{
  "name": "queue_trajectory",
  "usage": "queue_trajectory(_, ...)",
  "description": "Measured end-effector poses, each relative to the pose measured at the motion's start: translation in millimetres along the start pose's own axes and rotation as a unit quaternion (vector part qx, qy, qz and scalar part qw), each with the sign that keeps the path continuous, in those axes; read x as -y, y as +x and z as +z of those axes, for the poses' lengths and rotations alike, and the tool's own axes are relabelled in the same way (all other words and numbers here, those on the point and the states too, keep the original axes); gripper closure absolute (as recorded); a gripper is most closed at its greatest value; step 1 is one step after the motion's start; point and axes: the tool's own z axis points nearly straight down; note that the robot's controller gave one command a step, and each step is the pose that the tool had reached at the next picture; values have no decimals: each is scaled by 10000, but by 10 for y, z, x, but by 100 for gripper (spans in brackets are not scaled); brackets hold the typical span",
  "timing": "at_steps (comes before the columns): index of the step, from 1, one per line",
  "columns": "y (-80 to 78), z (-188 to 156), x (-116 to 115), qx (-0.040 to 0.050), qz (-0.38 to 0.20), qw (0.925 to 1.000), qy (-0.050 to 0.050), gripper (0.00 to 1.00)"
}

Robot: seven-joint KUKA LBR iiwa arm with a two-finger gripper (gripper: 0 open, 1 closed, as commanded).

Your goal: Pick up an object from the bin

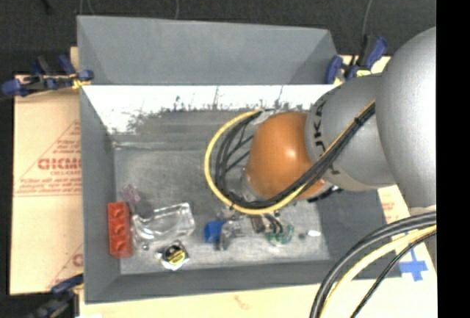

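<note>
The grey arm hangs low at lower centre, its pincer, apart or together I cannot tell, seemingly just beside a small blue thing on the bin floor; nothing looks lifted yet.

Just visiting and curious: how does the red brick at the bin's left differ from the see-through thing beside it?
The red brick is opaque and blocky; the see-through piece is clear and rounded. The red brick lies by the left wall; the see-through piece lies nearer the middle. Both rest on the bin floor.
</note>
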Motion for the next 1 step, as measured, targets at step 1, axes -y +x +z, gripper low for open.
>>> queue_trajectory(1, -99, -1650, -84, -51, -1066, 9943, 8, 100)
